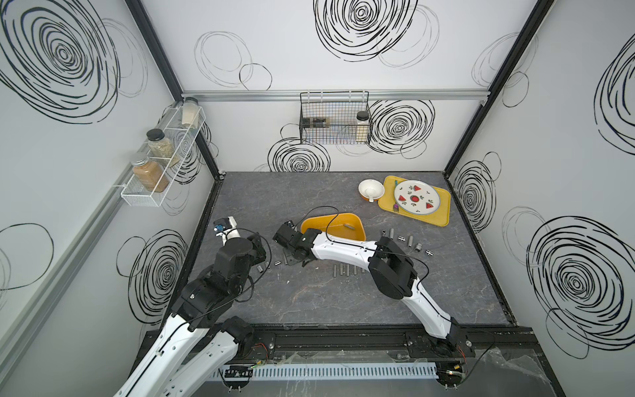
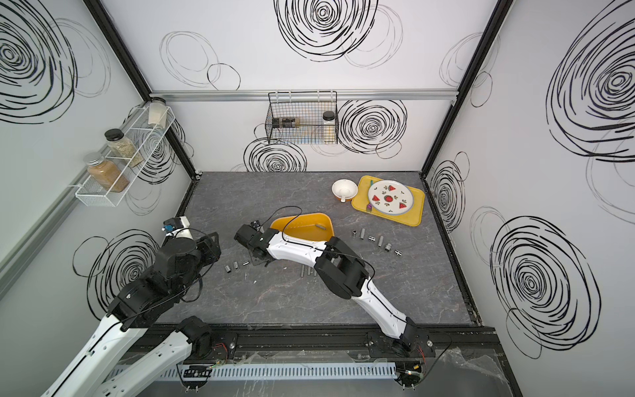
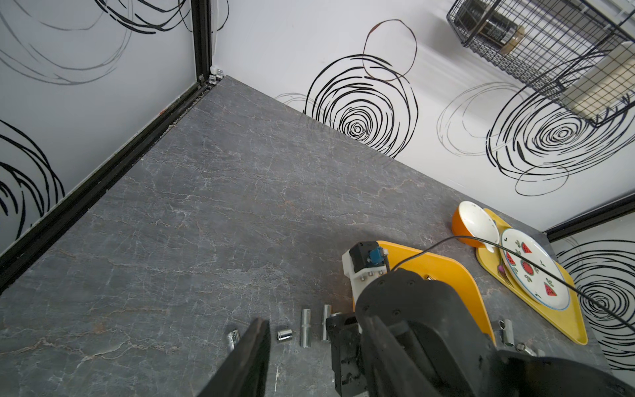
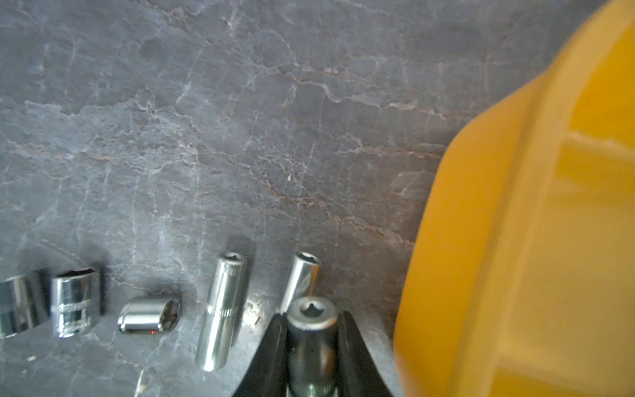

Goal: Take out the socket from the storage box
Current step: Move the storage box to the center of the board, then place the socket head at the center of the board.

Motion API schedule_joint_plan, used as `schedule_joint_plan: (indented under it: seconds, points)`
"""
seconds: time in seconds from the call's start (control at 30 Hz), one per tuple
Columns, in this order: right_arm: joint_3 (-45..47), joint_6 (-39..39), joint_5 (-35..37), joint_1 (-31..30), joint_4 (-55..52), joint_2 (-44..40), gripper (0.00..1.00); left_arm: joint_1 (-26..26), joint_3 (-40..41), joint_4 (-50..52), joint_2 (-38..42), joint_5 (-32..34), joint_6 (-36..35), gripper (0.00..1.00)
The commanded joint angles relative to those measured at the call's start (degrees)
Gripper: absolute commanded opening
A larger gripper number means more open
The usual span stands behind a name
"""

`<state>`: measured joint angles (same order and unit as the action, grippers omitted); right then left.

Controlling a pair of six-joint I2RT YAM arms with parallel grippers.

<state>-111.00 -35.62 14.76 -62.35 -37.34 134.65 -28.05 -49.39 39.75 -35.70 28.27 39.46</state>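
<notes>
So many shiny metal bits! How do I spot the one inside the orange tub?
On the grey table, find the deep orange storage box near the middle, behind the right arm. A small silver socket lies on its side inside. The other sockets lie out on the table or, like the gripped socket, in the right gripper; only this one shows inside the box.

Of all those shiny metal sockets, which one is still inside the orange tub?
The lone socket lying flat on the storage box floor. The rest lie out on the table, bar the held socket in the right pincer.
</notes>
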Motion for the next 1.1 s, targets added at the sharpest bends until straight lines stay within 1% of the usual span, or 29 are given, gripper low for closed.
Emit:
schedule_joint_plan:
  seconds: [0.0,0.1,0.5,0.8,1.07]
  points:
    - [-1.4,-0.7,1.8,1.3,-2.6,0.9,0.17,0.2,0.0,-1.9,-0.4,-0.6,-0.8,0.51]
    - [-1.2,-0.6,1.5,2.0,-2.2,0.6,0.19,0.3,0.0,-2.0,-0.6,-0.8,-1.0,0.51]
    - [-2.2,-0.4,-0.9,2.5,-2.0,2.6,0.20,0.3,0.1,-2.3,-0.9,-1.5,-1.3,0.51]
    - [-2.7,-0.4,-1.7,2.6,-1.9,3.4,0.23,0.3,0.2,-2.3,-1.0,-1.6,-1.3,0.51]
    - [-2.7,-0.2,-2.3,2.5,-1.8,3.2,0.30,0.3,0.2,-2.2,-1.1,-1.7,-1.4,0.51]
